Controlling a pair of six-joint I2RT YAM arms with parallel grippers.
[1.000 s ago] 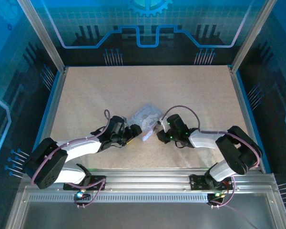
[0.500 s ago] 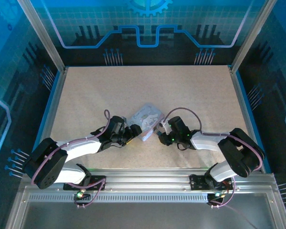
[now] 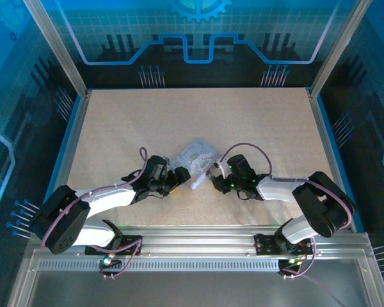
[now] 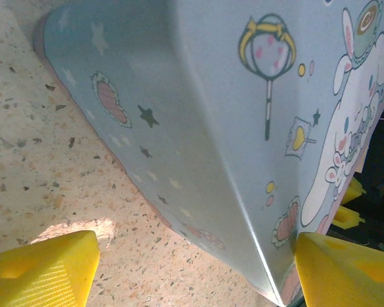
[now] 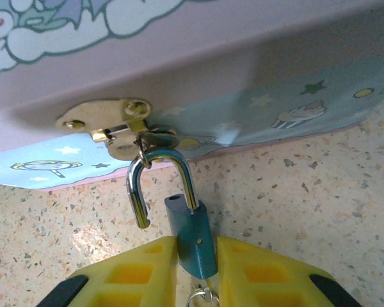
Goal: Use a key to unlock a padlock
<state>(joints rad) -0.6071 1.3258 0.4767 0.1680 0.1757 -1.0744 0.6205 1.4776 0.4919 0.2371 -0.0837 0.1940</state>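
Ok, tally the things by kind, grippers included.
Pale lilac rectangular cartoon-print tin: 1
Small teal metal padlock: 1
Thin metal key under the padlock: 1
Yellow-fingered grippers: 2, left gripper and right gripper
Total: 5

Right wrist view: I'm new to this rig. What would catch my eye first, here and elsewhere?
A blue padlock with its shackle sprung open, hooked through the brass hasp of a pastel cartoon tin, its body pinched by the right gripper. In the left wrist view, the left gripper straddles the tin's corner with jaws wide.
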